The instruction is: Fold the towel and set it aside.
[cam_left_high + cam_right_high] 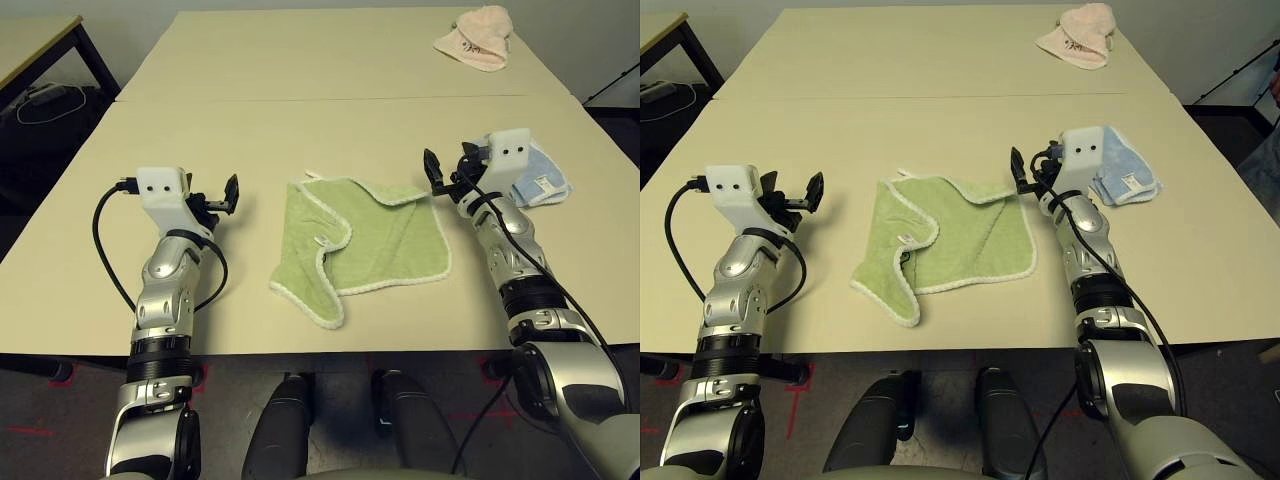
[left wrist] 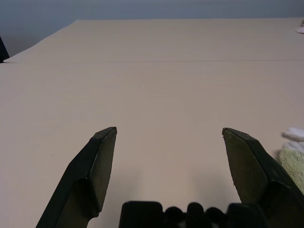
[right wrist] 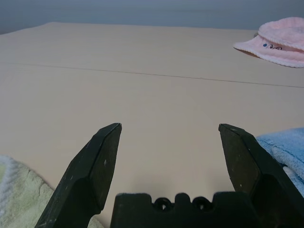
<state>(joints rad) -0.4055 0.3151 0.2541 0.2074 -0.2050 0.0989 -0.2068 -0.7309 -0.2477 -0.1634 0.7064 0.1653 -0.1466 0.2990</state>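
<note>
The light green towel (image 1: 362, 246) with white edging lies rumpled in the middle of the near table, its left part folded over itself. My left gripper (image 1: 226, 196) hovers open just left of the towel, nothing between its fingers (image 2: 97, 166); a sliver of the towel (image 2: 293, 159) shows beside it. My right gripper (image 1: 440, 176) stands open off the towel's far right corner, apart from the cloth. In the right wrist view the green towel (image 3: 19, 197) sits by one finger (image 3: 92, 166).
A light blue towel (image 1: 543, 180) lies folded right behind my right wrist. A pink towel (image 1: 477, 38) is bunched at the far right of the back table. A seam (image 1: 300, 99) joins the two tables. Cables loop off both forearms.
</note>
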